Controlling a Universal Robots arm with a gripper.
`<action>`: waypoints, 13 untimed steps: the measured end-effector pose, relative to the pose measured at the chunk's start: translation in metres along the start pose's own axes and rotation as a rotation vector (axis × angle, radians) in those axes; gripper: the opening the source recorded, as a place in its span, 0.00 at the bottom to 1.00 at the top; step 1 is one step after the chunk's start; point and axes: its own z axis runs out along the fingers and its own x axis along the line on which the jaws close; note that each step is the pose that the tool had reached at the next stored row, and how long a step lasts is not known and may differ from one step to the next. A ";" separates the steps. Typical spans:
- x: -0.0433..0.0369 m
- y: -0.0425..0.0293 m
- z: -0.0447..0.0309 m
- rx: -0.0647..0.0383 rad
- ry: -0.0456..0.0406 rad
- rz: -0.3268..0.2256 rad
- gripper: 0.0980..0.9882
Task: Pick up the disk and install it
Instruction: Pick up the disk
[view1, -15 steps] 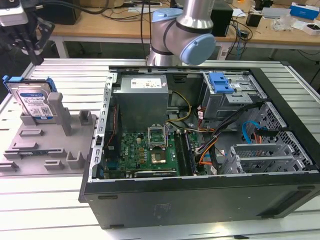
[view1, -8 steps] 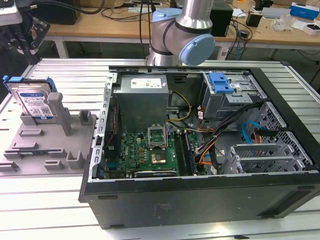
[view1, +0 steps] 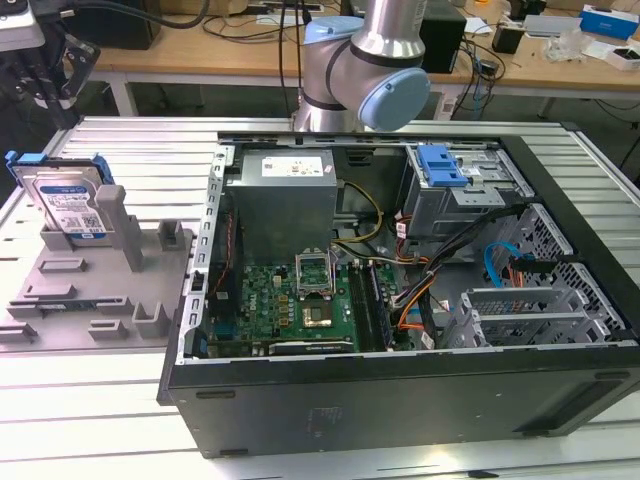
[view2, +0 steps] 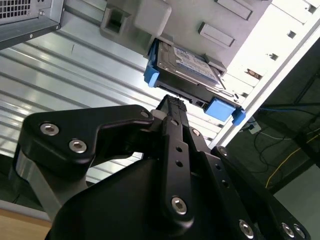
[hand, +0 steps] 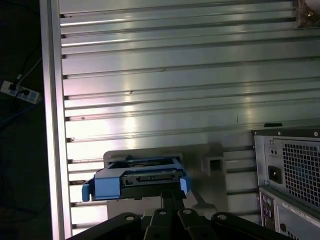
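Observation:
The disk stands on edge in a slot of the grey holder at the exterior view's left, with its label facing the camera and its blue frame around it. In both wrist views the disk lies just past my gripper. The black fingers are shut together with nothing between them. Their tips are close to the disk's connector edge and blue tab without touching them.
The open computer case lies on the ribbed metal table, to the exterior view's right of the holder. Inside it are the grey power supply, the green board, cables and a drive bay with a blue latch.

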 end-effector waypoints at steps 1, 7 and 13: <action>0.0000 0.0000 0.0000 0.000 0.0000 0.000 0.01; 0.0002 0.0004 0.0001 0.000 0.0024 -0.058 0.01; 0.0008 0.0004 0.0016 0.002 0.0115 -0.270 0.01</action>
